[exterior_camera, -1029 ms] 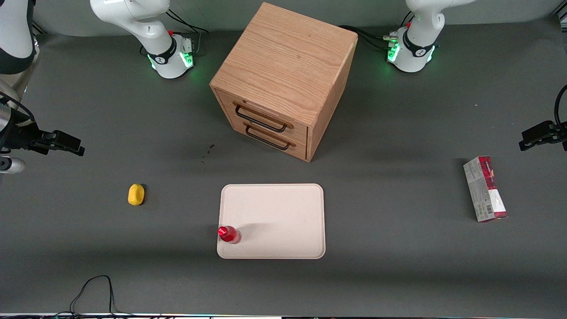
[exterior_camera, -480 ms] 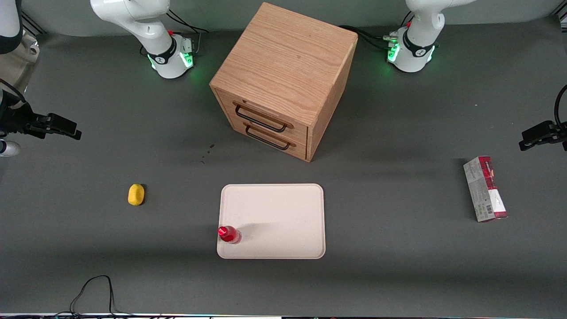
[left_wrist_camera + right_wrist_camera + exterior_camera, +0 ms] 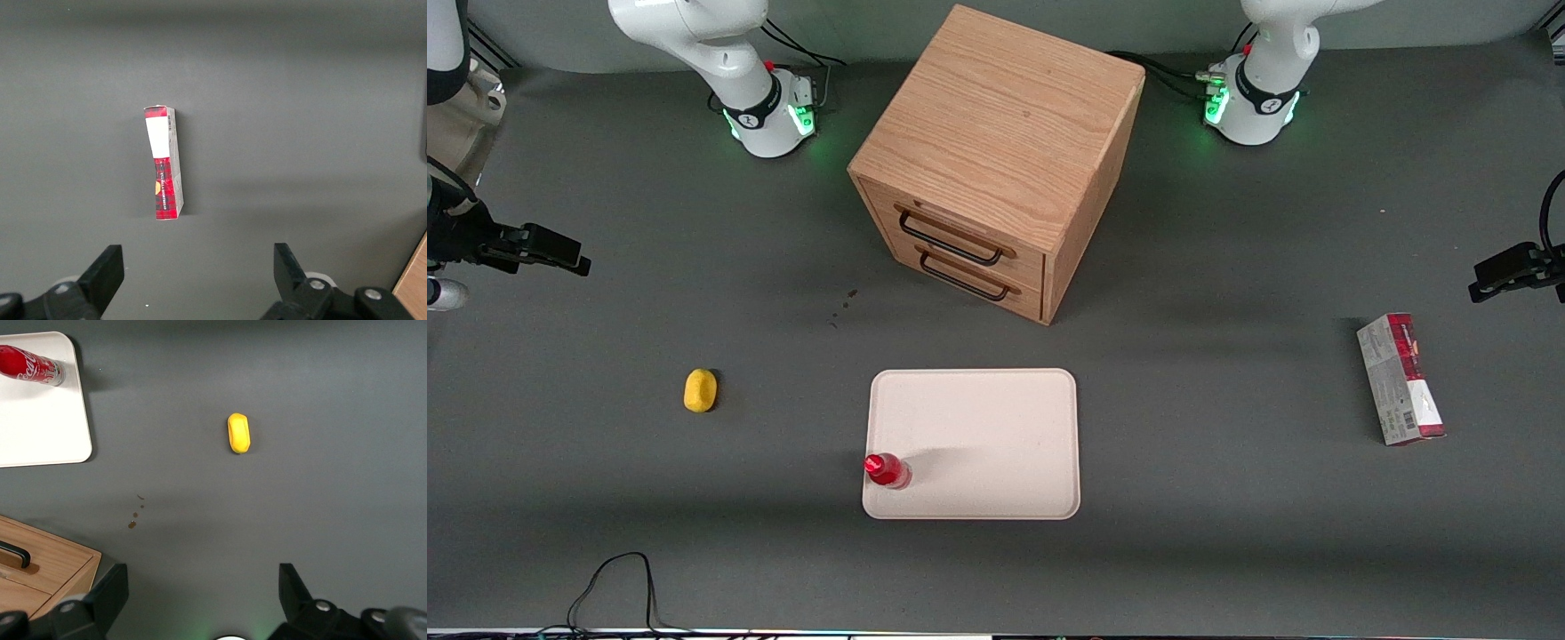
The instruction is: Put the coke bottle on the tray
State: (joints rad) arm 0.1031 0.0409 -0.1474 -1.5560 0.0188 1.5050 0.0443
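Front view is showing the coke bottle (image 3: pixel 887 470) standing upright in the lower left corner of the tray (image 3: pixel 996 427), low in the middle of the frame, so I would judge the placing itself done and the arm to be in its pulling-away step. The gripper (image 3: pixel 560 258) is hanging at the far left edge of the frame, well apart from the tray, pointing almost straight down above the counter (image 3: pixel 1227 533). Its jaws are standing apart, gripping nothing. The next move calls only for parking clear, steering wide of the yellow lump (image 3: pixel 700 390).
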